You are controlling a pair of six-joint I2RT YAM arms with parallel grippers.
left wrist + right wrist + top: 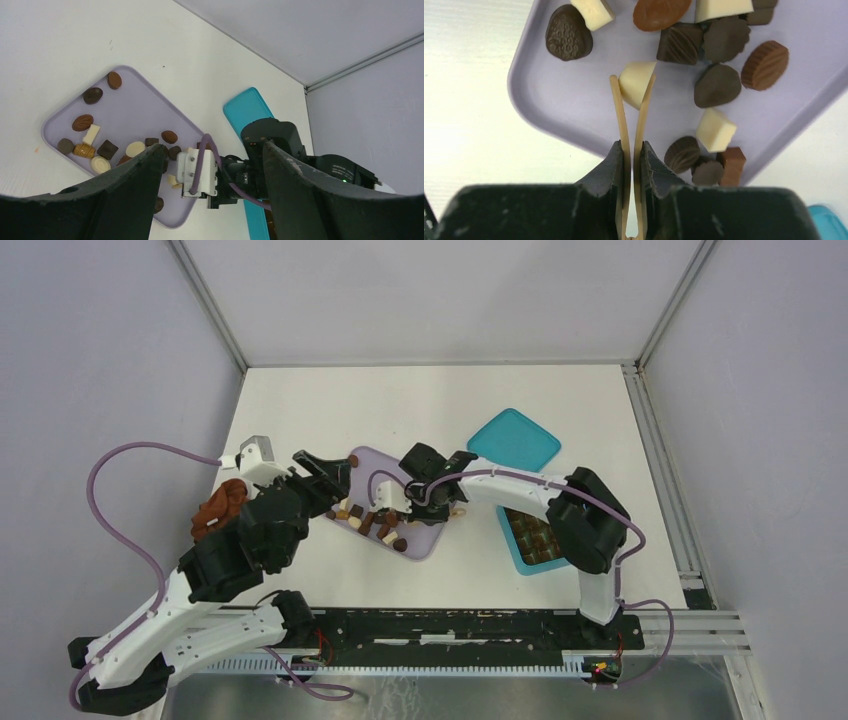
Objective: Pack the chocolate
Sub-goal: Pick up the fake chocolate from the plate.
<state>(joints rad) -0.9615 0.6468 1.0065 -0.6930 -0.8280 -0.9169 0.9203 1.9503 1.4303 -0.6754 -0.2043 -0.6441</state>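
At the bottom middle of the right wrist view, the right gripper (pixel 631 150) is pressed together on thin wooden tongs (pixel 620 115), whose tips pinch one white chocolate (pixel 636 87) at the near part of the lilac tray (pixel 559 105). Other chocolates (pixel 719 85) lie on the tray toward the upper right. The left gripper (pixel 214 149) stands wide open with nothing in it.

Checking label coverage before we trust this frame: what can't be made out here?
- Top view: teal box fill, mostly under the right arm.
- Top view: brown cloth lump, partly behind the left arm.
- Left wrist view: near end of the tray, behind the left gripper.
- Right wrist view: whether the white chocolate in the tongs is off the tray.
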